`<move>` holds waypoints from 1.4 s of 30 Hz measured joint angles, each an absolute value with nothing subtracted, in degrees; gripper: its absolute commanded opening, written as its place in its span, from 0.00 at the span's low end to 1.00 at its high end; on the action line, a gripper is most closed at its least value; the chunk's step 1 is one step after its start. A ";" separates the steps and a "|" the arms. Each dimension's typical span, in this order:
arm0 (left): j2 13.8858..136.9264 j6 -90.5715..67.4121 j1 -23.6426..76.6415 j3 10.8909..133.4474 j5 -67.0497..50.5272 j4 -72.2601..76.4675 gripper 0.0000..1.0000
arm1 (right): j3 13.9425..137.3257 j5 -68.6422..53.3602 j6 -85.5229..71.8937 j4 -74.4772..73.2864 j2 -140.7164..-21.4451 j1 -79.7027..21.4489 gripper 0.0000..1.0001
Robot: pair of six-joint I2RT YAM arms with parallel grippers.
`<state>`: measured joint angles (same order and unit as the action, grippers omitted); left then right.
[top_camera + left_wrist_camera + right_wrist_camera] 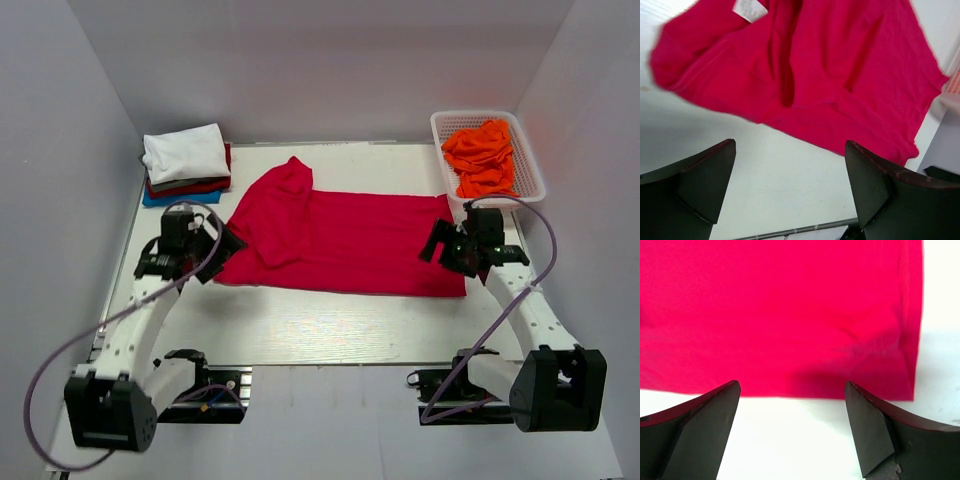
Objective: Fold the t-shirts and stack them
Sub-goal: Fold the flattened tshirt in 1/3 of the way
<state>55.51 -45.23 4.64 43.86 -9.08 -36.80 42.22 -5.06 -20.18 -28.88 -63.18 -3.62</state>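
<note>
A crimson-red t-shirt lies spread across the middle of the white table, its left part folded over into a raised flap. Its white neck label shows in the left wrist view. My left gripper is open and empty at the shirt's left edge. My right gripper is open and empty at the shirt's right end, its hem just ahead of the fingers. A stack of folded shirts, white on top over dark red and blue, sits at the back left. Orange shirts fill a basket.
The white mesh basket stands at the back right corner. Grey walls enclose the table on three sides. The table's front edge runs just ahead of the arm bases.
</note>
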 measured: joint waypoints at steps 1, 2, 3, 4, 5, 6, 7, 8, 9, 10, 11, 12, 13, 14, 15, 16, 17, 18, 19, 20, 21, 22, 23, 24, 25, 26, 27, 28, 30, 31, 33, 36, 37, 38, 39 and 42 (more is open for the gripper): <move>58.78 -44.56 5.08 44.21 -10.87 -34.63 1.00 | 43.48 -4.64 -20.12 -28.84 -63.07 -3.62 0.90; 61.34 -44.12 5.37 44.21 -11.92 -33.43 1.00 | 44.75 -4.40 -20.12 -28.77 -63.05 -3.62 0.90; 64.05 -43.81 6.02 44.21 -12.82 -32.62 1.00 | 45.34 -4.14 -20.14 -28.77 -63.09 -3.62 0.90; 66.26 -43.66 6.68 44.21 -13.39 -31.73 1.00 | 45.65 -3.88 -20.23 -28.82 -63.13 -3.62 0.90; 68.07 -43.51 7.46 44.21 -14.04 -30.76 0.96 | 45.69 -3.66 -20.38 -28.82 -63.37 -3.62 0.90; 69.41 -43.48 8.23 44.21 -14.52 -29.80 0.95 | 45.71 -3.44 -20.56 -28.95 -63.83 -3.62 0.90; 70.61 -43.44 9.10 44.23 -14.87 -28.80 0.93 | 45.71 -3.25 -20.69 -29.08 -64.47 -3.62 0.90; 71.83 -43.33 9.96 44.58 -15.14 -28.14 0.89 | 45.71 -3.16 -20.80 -29.21 -65.36 -3.60 0.90; 73.28 -43.29 10.87 45.28 -15.42 -27.77 0.88 | 45.74 -3.11 -20.93 -29.28 -66.19 -3.60 0.90; 74.89 -43.27 11.90 46.13 -15.46 -27.22 0.86 | 45.76 -3.07 -21.06 -29.56 -67.13 -3.60 0.90; 76.58 -43.16 12.86 47.05 -15.46 -26.68 0.85 | 45.78 -3.05 -21.21 -29.85 -67.99 -3.60 0.90; 78.06 -43.09 13.69 47.88 -15.42 -26.28 0.83 | 45.82 -2.98 -21.30 -30.13 -68.73 -3.60 0.90; 79.31 -43.03 14.41 48.40 -15.20 -25.76 0.82 | 45.93 -2.94 -21.43 -30.30 -69.28 -3.60 0.90; 80.44 -42.96 15.25 48.73 -14.48 -25.47 0.79 | 46.02 -2.87 -21.56 -30.30 -69.67 -3.60 0.90; 81.21 -42.94 15.84 48.86 -13.91 -25.43 0.77 | 46.09 -2.79 -21.69 -30.30 -69.97 -3.60 0.90; 81.95 -42.92 16.43 48.88 -13.21 -25.47 0.73 | 46.09 -2.72 -21.85 -30.30 -70.13 -3.60 0.90; 82.61 -42.94 16.95 48.90 -12.29 -25.54 0.71 | 46.09 -2.66 -21.91 -30.33 -70.17 -3.60 0.90; 83.26 -42.92 17.28 48.93 -11.57 -25.69 0.67 | 46.11 -2.46 -21.98 -30.30 -70.24 -3.60 0.90; 84.05 -42.87 17.54 49.19 -10.68 -26.11 0.66 | 46.19 -2.22 -22.02 -30.33 -70.35 -3.60 0.90; 85.01 -42.89 17.85 49.78 -9.72 -26.79 0.64 | 46.35 -1.93 -22.04 -30.37 -70.50 -3.60 0.90; 85.84 -42.87 18.00 50.33 -8.67 -27.11 0.59 | 46.57 -1.72 -22.04 -30.41 -70.65 -3.57 0.90; 86.94 -42.92 18.24 51.16 -8.08 -27.22 0.58 | 46.81 -1.56 -22.04 -30.46 -70.83 -3.57 0.90; 87.77 -42.83 18.50 51.75 -7.40 -27.27 0.56 | 47.00 -1.43 -22.04 -30.48 -70.87 -3.55 0.90; 88.40 -42.83 18.59 52.16 -6.74 -27.07 0.47 | 47.11 -1.39 -22.04 -30.52 -70.87 -3.51 0.90; 88.92 -42.94 18.68 52.51 -6.28 -26.89 0.42 | 47.16 -1.28 -22.04 -30.52 -70.87 -3.49 0.90; 89.62 -42.94 18.83 52.95 -5.72 -26.74 0.37 | 47.18 -1.23 -22.04 -30.52 -70.87 -3.49 0.90; 90.52 -42.83 18.98 53.65 -5.21 -26.79 0.25 | 47.18 -0.99 -22.04 -30.65 -70.87 -3.49 0.90; 91.57 -43.03 19.11 54.52 -5.04 -26.72 0.17 | 47.18 -0.51 -22.00 -30.70 -70.87 -3.49 0.90; 93.71 -42.85 19.40 56.53 -4.54 -26.81 0.00 | 47.18 0.27 -21.98 -30.85 -70.87 -3.49 0.90; 94.72 -42.68 19.59 57.54 -4.21 -26.89 0.00 | 47.20 0.62 -21.96 -31.00 -70.87 -3.49 0.90; 95.96 -42.04 19.92 59.22 -3.92 -27.05 0.00 | 47.27 1.30 -21.82 -31.44 -70.87 -3.49 0.90; 96.40 -40.84 20.49 62.02 -3.60 -27.55 0.01 | 47.27 1.80 -21.80 -31.66 -70.87 -3.46 0.90; 96.64 -40.23 20.71 63.46 -3.55 -28.05 0.03 | 47.27 1.87 -21.80 -31.70 -70.87 -3.44 0.90; 97.19 -39.64 20.86 65.08 -3.44 -28.32 0.03 | 47.29 2.00 -21.80 -31.77 -70.85 -3.44 0.90; 98.10 -38.79 21.08 66.85 -3.40 -28.42 0.04 | 47.35 2.04 -21.80 -32.01 -70.87 -3.44 0.90; 102.85 -35.64 21.74 73.45 -3.29 -29.93 0.13 | 47.94 2.59 -21.78 -33.45 -70.87 -3.44 0.90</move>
